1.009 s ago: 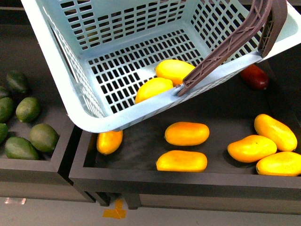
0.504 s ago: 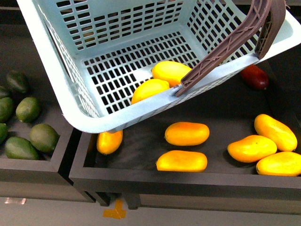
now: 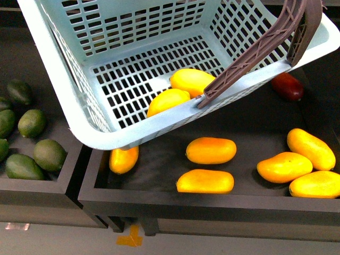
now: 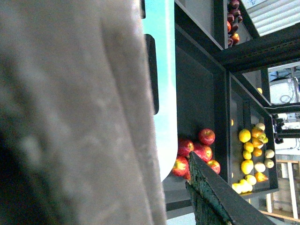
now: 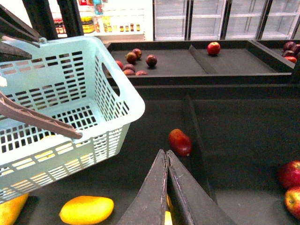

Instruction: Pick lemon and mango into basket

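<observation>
Basket point(image 3: 79, 106): tilted, filling the upper half of the front view, above a dark tray point(image 3: 159, 199). Contents: lemon point(image 3: 167, 101) and mango point(image 3: 191, 79), touching, at frame centre against the lower wall, beside the handle point(image 3: 249, 53). My right gripper point(image 5: 166, 157): jaws pressed together, holding nothing, bottom centre of its view. My left gripper point(image 4: 206, 187): one dark finger visible; I cannot tell its grip.
</observation>
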Robot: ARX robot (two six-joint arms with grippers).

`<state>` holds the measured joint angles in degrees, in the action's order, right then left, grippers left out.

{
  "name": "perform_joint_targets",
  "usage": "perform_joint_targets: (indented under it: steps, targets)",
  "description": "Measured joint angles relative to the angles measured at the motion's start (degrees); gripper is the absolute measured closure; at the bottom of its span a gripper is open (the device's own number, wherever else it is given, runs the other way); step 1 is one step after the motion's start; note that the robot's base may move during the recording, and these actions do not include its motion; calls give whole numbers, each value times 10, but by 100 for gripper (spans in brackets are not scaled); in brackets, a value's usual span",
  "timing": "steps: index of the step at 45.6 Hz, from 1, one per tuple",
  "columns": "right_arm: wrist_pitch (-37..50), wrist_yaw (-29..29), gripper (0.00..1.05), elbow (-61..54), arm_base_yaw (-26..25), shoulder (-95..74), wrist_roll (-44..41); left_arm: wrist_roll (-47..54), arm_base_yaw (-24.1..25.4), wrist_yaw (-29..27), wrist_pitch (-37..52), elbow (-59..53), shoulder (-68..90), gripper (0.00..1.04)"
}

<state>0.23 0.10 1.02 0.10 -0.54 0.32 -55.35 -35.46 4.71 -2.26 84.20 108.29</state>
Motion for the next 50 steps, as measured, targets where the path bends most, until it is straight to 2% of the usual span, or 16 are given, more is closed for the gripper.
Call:
perform_joint_targets:
  steps: [4, 10, 16, 27, 35, 50]
  targets:
    - [-1, 0, 103, 0, 0, 0, 0, 0, 0, 0, 0, 0, 0, 76]
    - [-2, -2, 76, 0, 0, 2, 0, 0, 0, 3, 0, 0, 0, 76]
    - [-2, -1, 59, 0, 0, 2, 0, 1, 0, 0, 0, 0, 0, 76]
    - [-2, 1, 9, 0, 0, 2, 0, -1, 0, 3, 0, 0, 0, 76]
    - [-3, 1, 9, 0, 0, 4, 0, -8, -8, 18, 0, 0, 1, 76]
    - [-3, 0, 9, 0, 0, 4, 0, -2, -2, 1, 0, 0, 2, 76]
